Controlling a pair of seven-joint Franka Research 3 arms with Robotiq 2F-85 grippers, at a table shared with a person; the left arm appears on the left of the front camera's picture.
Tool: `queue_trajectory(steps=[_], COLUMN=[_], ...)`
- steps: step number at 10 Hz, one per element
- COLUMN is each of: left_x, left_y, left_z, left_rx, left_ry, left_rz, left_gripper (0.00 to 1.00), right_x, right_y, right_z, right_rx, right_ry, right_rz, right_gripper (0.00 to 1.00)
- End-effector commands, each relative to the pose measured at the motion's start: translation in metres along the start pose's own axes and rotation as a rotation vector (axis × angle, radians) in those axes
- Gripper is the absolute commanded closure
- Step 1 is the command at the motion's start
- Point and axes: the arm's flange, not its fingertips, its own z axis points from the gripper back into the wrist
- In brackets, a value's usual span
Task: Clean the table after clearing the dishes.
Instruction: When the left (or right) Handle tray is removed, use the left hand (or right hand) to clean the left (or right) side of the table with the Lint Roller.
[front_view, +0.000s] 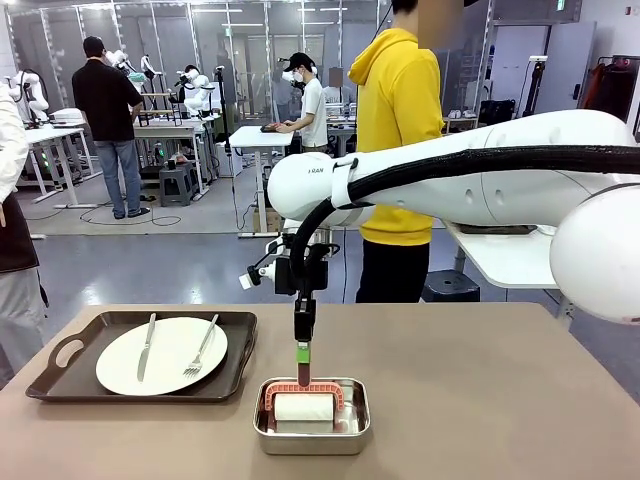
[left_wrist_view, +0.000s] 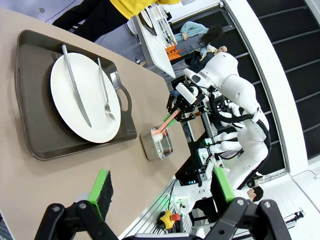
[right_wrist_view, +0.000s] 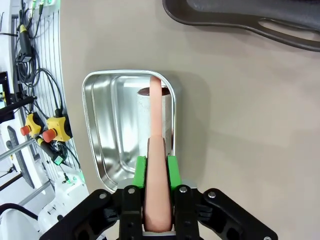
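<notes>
At the lower left of the front view I see a tray (front_view: 240, 352) on the table (front_view: 480, 400), carrying one plate (front_view: 170, 356). A knife (front_view: 146, 347) lies on the plate's left half and a fork (front_view: 201, 348) on its right. Just right of the tray, at the lower centre, a pan (front_view: 310, 443) sits on the table with a white roller (front_view: 303, 407) lying in it under an arched pink handle (front_view: 330, 390). My right hand (front_view: 302, 376) comes straight down onto the top of that arch, its arm entering from the right of the frame. In the right wrist view its green pads (right_wrist_view: 140, 172) are clamped on the handle, with the pan beneath. Beyond the table's far edge stands a person (front_view: 398, 120) in a yellow hoodie. In the left wrist view my left hand (left_wrist_view: 162, 192) hangs at the bottom of the frame, jaws spread wide, with the tray at the upper left.
</notes>
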Motion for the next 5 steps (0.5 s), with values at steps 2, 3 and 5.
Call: queue_trajectory(steps=[2,3,5], left_x=[-0.001,-0.001,-0.001], left_y=[-0.001,-0.001,-0.001], left_z=[0.002,0.002,0.002], left_rx=[0.001,0.001,0.001], left_ry=[-0.004,-0.004,-0.004], left_rz=[-0.006,-0.006,-0.006], left_gripper=[0.0,0.0,0.0], right_x=[0.007,0.005,0.001], right_y=[0.002,0.003,0.015], right_z=[0.008,0.011,0.023], right_rx=[-0.003,-0.004,-0.053], right_ry=[0.016,0.013,0.033], right_rz=[-0.035,-0.038,-0.073], right_gripper=[1.0,1.0,0.99])
